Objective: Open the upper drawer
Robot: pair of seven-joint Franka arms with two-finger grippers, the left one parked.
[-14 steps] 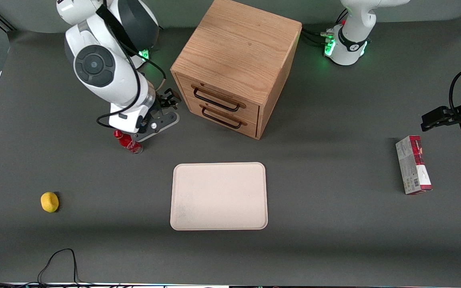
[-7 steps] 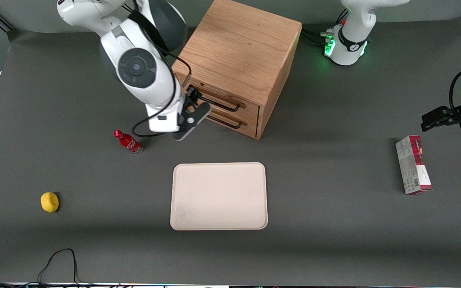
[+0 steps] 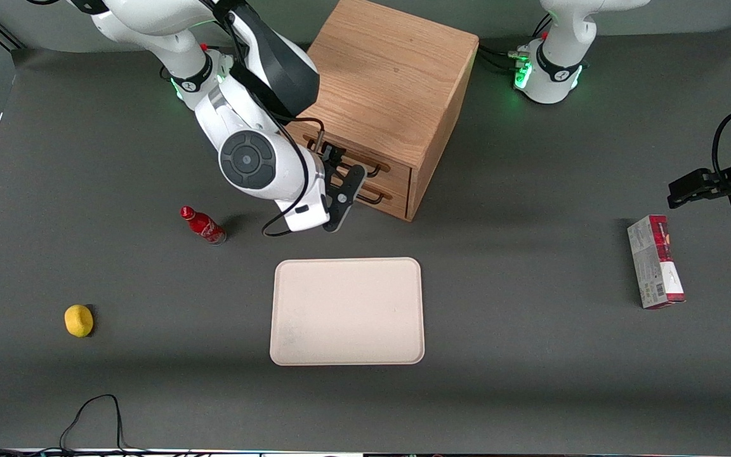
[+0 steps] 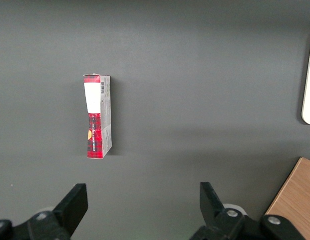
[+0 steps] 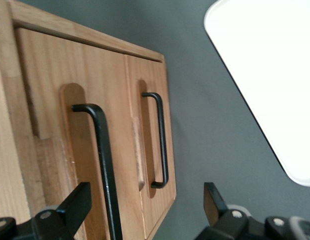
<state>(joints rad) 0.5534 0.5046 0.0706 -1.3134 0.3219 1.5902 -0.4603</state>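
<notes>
Lining up on the upper drawer (image 3: 365, 166) handle

I have the gripper (image 3: 335, 166) just in front of the cabinet (image 3: 384, 82), fingers (image 5: 70, 207) spread wide and holding nothing. The upper drawer looks fully shut, its black handle (image 5: 102, 155) near one fingertip, not yet between the two. I judge this the approach step: next I need to straddle the bar, close, then pull straight out.

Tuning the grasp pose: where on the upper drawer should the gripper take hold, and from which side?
Grip the upper drawer's black bar handle mid-span, approaching from in front of the cabinet. The bar stands off the wood, leaving finger room. The gripper is open, not yet straddling it.
</notes>
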